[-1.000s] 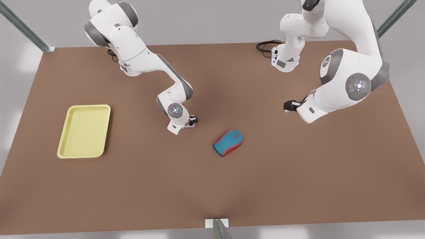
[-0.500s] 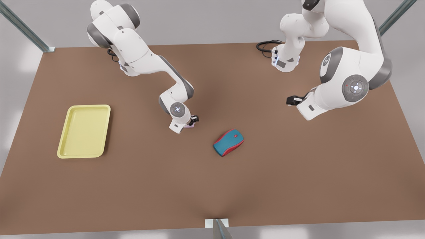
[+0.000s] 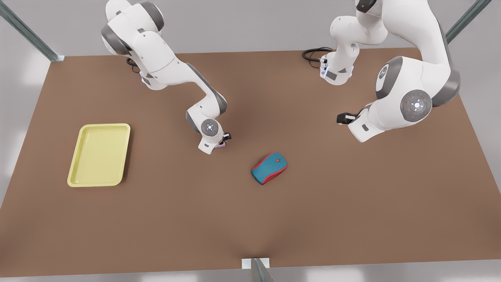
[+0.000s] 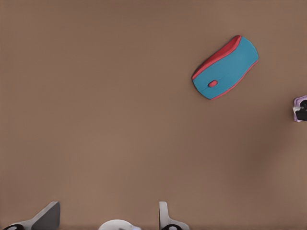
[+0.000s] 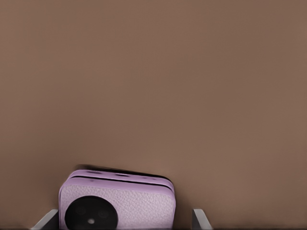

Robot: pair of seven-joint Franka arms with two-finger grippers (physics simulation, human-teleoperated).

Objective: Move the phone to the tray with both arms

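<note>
The pale pink-lilac phone (image 5: 120, 203) with its dark round camera dot sits between the fingers of my right gripper (image 5: 123, 223), which is still open around it. In the front view this gripper (image 3: 223, 141) is near the table's middle, and the phone (image 3: 221, 145) peeks out under it. The yellow tray (image 3: 100, 125) lies far toward the front view's left. My left gripper (image 3: 340, 118) hovers open at the front view's right; its fingers (image 4: 48, 216) stand wide apart over bare table. The phone (image 4: 300, 101) shows far off in the left wrist view.
A teal-and-red computer mouse (image 3: 269, 168) lies on the brown table between the two arms, also in the left wrist view as the mouse (image 4: 224, 68). A black cable (image 3: 313, 54) coils at the far edge.
My right gripper has moved the phone a little toward the front view's left and away from the mouse. The left arm has shifted only slightly.
</note>
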